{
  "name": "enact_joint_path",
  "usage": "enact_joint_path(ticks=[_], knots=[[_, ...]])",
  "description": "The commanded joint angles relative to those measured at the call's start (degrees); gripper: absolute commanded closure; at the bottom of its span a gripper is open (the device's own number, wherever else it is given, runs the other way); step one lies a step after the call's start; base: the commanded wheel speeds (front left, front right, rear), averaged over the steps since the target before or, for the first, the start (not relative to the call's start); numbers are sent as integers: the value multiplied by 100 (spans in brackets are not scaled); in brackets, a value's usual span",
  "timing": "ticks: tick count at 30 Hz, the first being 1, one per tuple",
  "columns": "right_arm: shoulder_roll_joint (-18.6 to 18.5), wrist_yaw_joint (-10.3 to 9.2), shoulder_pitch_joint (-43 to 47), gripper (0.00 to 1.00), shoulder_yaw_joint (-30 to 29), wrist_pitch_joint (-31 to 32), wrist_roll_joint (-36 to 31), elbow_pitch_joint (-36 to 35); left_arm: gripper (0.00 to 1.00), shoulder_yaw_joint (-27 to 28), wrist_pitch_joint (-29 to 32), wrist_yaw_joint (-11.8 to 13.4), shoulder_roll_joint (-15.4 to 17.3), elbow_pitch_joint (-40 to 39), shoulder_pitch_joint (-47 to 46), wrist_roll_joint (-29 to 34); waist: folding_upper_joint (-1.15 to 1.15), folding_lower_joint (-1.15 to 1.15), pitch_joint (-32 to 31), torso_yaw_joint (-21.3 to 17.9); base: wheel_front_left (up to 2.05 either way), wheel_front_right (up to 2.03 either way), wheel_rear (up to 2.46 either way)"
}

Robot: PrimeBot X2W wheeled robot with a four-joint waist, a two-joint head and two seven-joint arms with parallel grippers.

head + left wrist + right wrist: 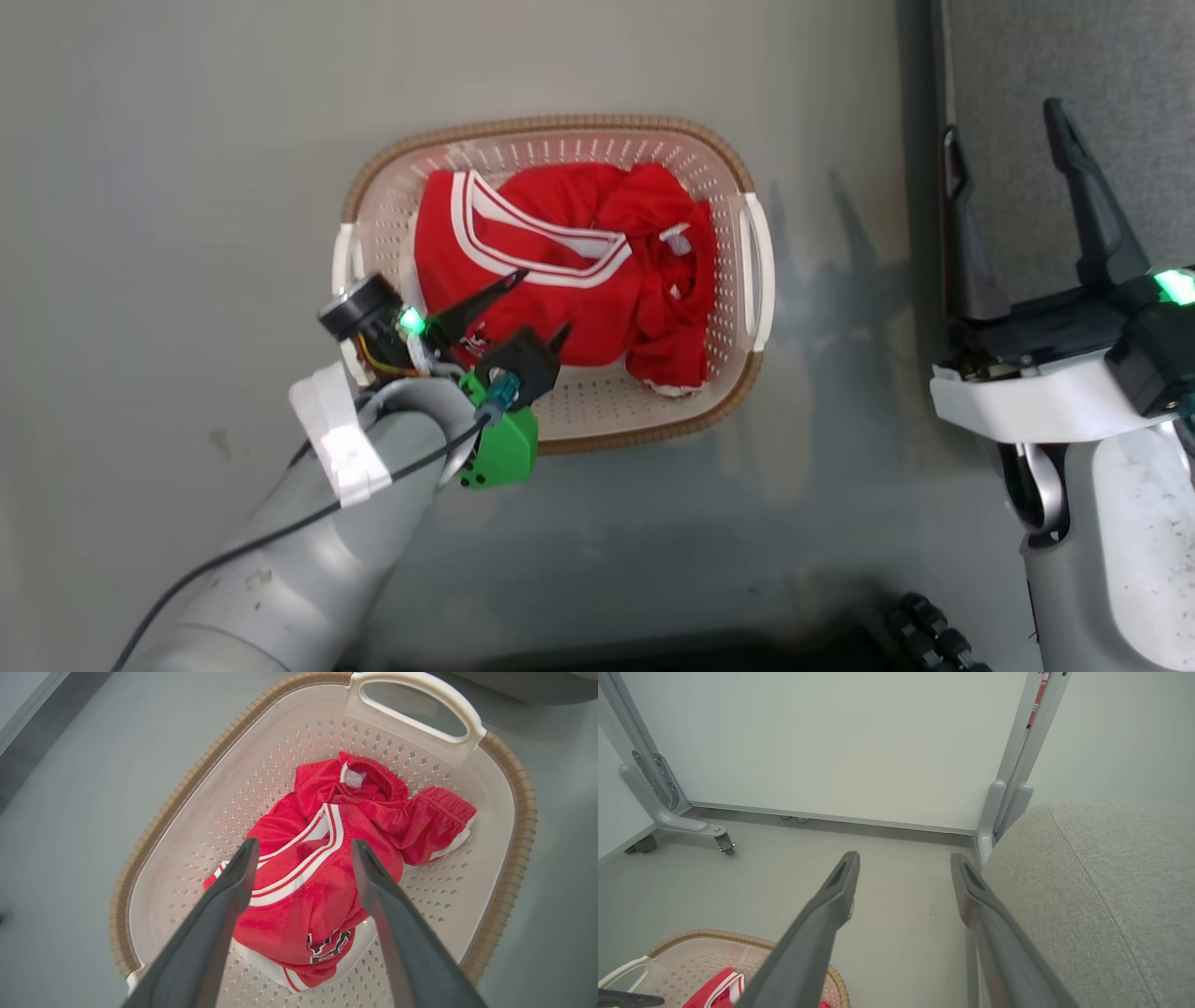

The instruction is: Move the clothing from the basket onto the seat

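The red clothing (560, 261) lies bunched in the cream basket (597, 140) on the grey floor. A jersey (299, 896) with white-striped trim sits beside shorts (420, 821) with a white band. My left gripper (540, 303) hovers open above the jersey at the basket's near-left part, its fingers (224, 896) straddling the fabric without touching it. My right gripper (1004, 131) stands open at the right, above the edge of the grey seat (1111, 896). A corner of the basket (691, 961) with red cloth shows in the right wrist view.
White partition panels on grey wheeled feet (682, 826) stand behind the basket, with a grey post (1008, 802) at the seat's corner. Open floor (187, 233) surrounds the basket. A dark part of the robot's base (934, 635) shows at the bottom.
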Motion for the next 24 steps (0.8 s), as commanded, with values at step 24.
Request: enact_joint_path(ticks=[24], knots=[[-20,-2,-523,0,-61,-28,481,-283,0,-2031,186,254,-164,2007,-2230,-451,0,-1,2074,-377,0,0,0]])
